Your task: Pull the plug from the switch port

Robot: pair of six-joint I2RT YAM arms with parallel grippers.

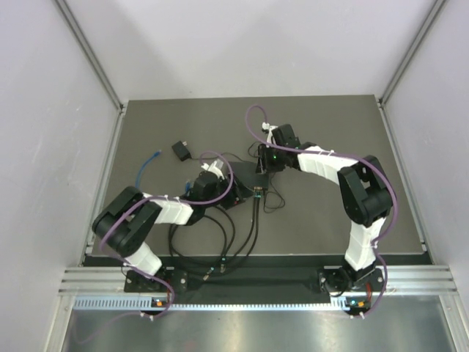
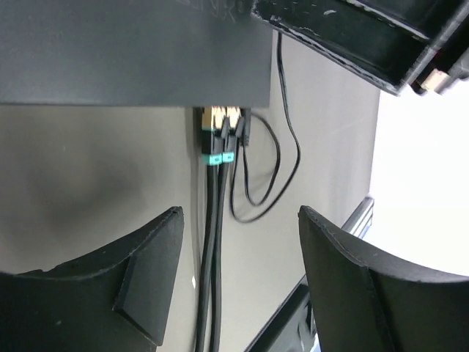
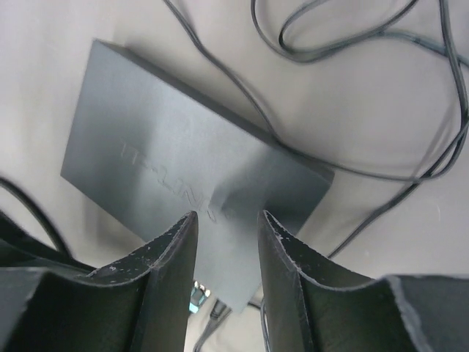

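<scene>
The switch is a flat matte black box (image 1: 245, 178) in the middle of the table. In the left wrist view it fills the top (image 2: 132, 51). Two plugs with teal boots (image 2: 218, 139) sit side by side in its near edge, their dark cables running toward me. My left gripper (image 2: 238, 220) is open and empty, a short way back from the plugs, with the two cables between its fingers. My right gripper (image 3: 226, 221) is open, its fingertips right over the top of the box (image 3: 161, 154); I cannot tell whether they touch it. The teal plugs (image 3: 196, 297) show below it.
A small black adapter block (image 1: 182, 151) and a blue-tipped cable (image 1: 150, 160) lie at the back left. Thin black wire loops (image 3: 352, 44) lie beside the switch. Cables (image 1: 249, 235) run toward the near table edge. White walls close in both sides.
</scene>
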